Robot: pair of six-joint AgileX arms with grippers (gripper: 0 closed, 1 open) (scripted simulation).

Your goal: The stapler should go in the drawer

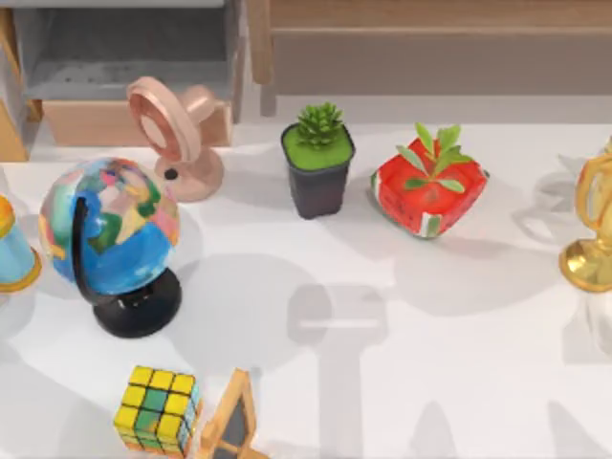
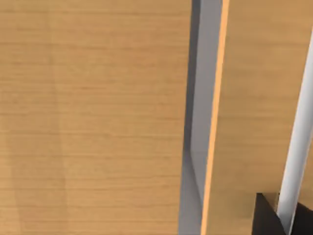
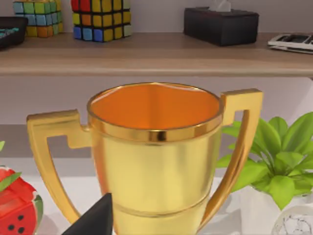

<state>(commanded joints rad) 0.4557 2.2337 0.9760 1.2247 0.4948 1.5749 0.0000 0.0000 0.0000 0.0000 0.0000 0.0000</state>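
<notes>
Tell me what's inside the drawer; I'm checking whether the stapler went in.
In the top view, the open drawer shows grey walls and a bare grey floor, no stapler on the visible part. The pink ring-shaped stand covers its front right corner, and the frame's edge cuts off the rest.

No text, label, brand, number or sign can be read anywhere in these views. The globe [image 1: 108, 229] carries only patches of colour, and the cubes [image 3: 101, 18] on the shelf [image 3: 146, 54] carry plain coloured squares.
</notes>
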